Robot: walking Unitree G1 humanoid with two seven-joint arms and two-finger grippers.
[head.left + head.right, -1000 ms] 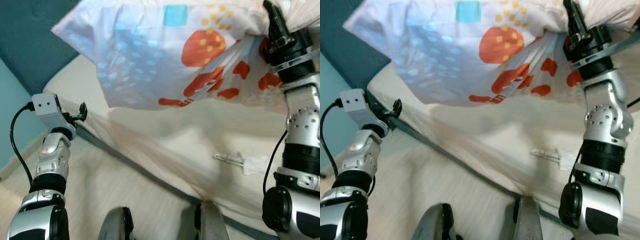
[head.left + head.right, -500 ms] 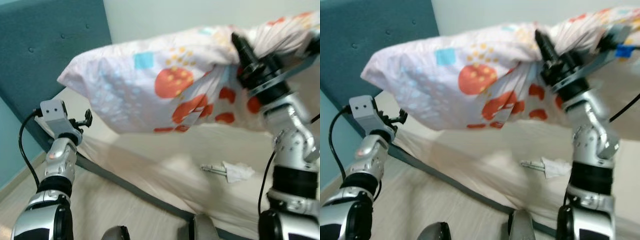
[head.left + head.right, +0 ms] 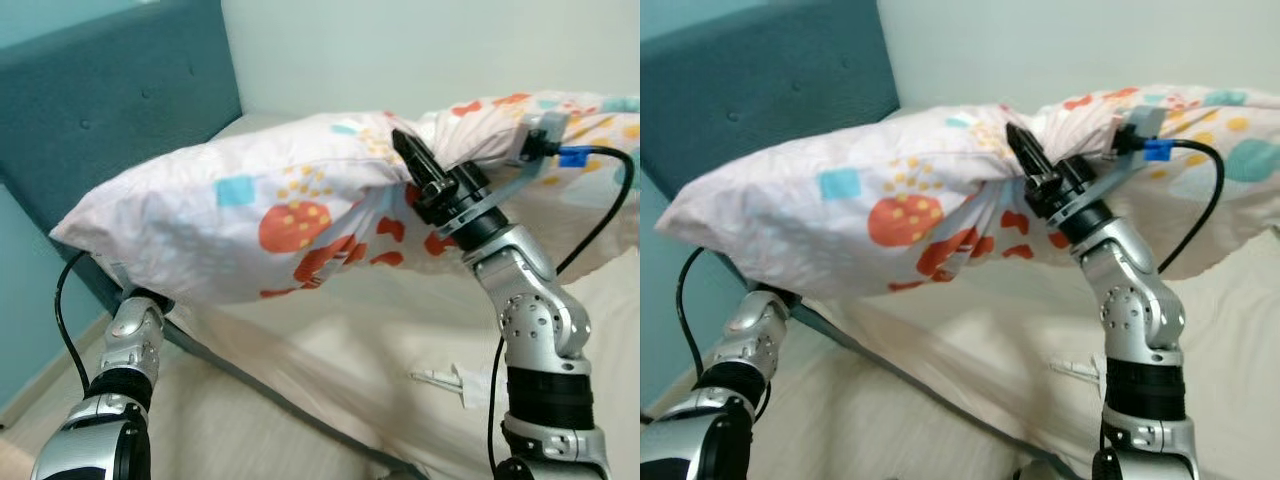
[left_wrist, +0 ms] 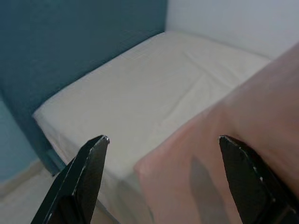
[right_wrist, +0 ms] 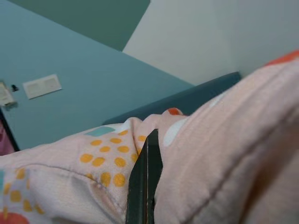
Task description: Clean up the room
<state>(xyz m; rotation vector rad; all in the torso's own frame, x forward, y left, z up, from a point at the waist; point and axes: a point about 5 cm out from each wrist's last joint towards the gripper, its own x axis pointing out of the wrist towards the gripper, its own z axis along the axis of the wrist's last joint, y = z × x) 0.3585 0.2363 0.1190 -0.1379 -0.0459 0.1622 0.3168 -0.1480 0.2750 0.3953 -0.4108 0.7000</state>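
While the right gripper (image 3: pixel 415 165) pinches a fold of cloth near the middle of the frame, the large white pillow with orange, yellow and blue printed shapes (image 3: pixel 270 230) hangs lifted above the cream mattress (image 3: pixel 330 330), stretching from the left edge of the head views to the right edge. The two black fingers of this gripper are closed together on the fabric, and the pillow bunches and wrinkles around them; in the right wrist view one black finger (image 5: pixel 145 179) lies pressed into the pinkish cloth. The left gripper (image 4: pixel 168 179) is under the lower left corner of the pillow, where the silver left arm (image 3: pixel 130 345) goes up from the bottom left of the frame. Its fingers stand wide apart and hold nothing, with the pillow edge and the mattress seen between them. At the upper left the dark teal padded headboard (image 3: pixel 110 110) stands behind the bed. In the lower right part, beside the right arm, a small white crumpled object (image 3: pixel 455 382) lies on the mattress.
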